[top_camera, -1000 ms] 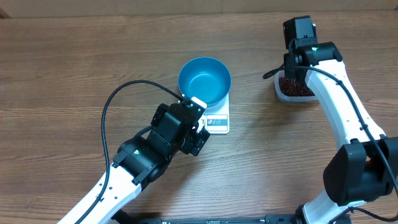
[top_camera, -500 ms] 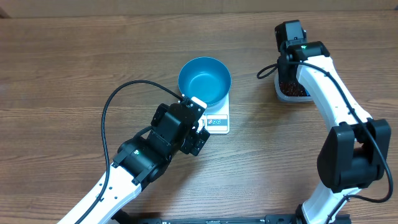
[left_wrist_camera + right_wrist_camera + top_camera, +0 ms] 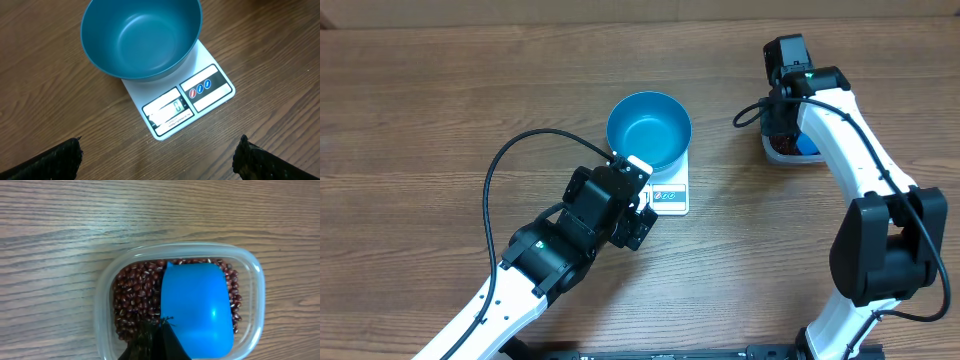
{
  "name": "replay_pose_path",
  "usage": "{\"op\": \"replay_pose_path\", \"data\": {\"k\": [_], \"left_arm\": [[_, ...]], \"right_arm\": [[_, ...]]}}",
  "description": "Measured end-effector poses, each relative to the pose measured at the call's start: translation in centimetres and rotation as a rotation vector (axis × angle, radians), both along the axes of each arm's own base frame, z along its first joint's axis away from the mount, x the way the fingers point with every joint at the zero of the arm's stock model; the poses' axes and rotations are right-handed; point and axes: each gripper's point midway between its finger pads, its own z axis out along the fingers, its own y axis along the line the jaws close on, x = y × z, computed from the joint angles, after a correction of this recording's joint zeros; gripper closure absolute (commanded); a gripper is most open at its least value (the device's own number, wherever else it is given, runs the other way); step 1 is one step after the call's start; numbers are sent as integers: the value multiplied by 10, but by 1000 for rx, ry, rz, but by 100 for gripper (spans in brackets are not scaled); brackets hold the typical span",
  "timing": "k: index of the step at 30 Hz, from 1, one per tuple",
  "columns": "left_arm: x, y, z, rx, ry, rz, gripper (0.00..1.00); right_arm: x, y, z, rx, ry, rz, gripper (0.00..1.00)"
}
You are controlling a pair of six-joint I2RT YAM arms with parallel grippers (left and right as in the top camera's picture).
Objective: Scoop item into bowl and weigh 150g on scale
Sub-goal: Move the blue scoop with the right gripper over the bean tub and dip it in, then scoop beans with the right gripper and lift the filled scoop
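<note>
Table [image 3: 430,80] first: brown wood, its far edge running along the top of the overhead view. There's lots of bare wood left of the bowl and a clear strip between the scale and the tub.

My left arm [image 3: 550,250] comes in from the near-left with a black cable [image 3: 505,160] looping beside it. My right arm [image 3: 860,150] reaches up the right side.

The bowl [image 3: 142,35] is teal and has nothing in it. It sits on the scale [image 3: 150,92] and overhangs the far part, so the near panel stays uncovered.

My left claw [image 3: 157,160] hangs just short of the scale's near edge, fingers spread wide, touching nothing. The tub [image 3: 107,285] is clear plastic, well off to the right of the scale.

My right claw [image 3: 157,340] is above it, pinched shut on the near end of the bright blue scoop [image 3: 197,307]. The handle itself is hidden under my fingers. The scoop lies in the tub on the beans [image 3: 135,297], which fill the space around it, so none are in the bowl yet.

Writing: the left wrist camera shows the scale display [image 3: 167,107] with what looks like a single zero, plus one red and two blue round buttons [image 3: 200,89]. The small print is too tiny to read.

Overhead only catches a sliver of tub and blue under my right wrist. The beans show properly only from the right wrist camera.
</note>
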Motion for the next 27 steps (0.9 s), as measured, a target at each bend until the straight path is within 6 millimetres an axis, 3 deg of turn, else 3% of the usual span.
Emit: {"op": "replay_pose_path", "data": {"k": [5, 20, 27], "left_arm": [[0, 0, 0, 0, 0, 0, 1], [0, 0, 0, 0, 0, 0, 0], [0, 0, 0, 0, 0, 0, 1]], "right_arm": [[1, 2, -2, 67, -1, -7, 96], [2, -31, 11, 498, -47, -153, 96], [-5, -25, 13, 612, -23, -157, 96]]}}
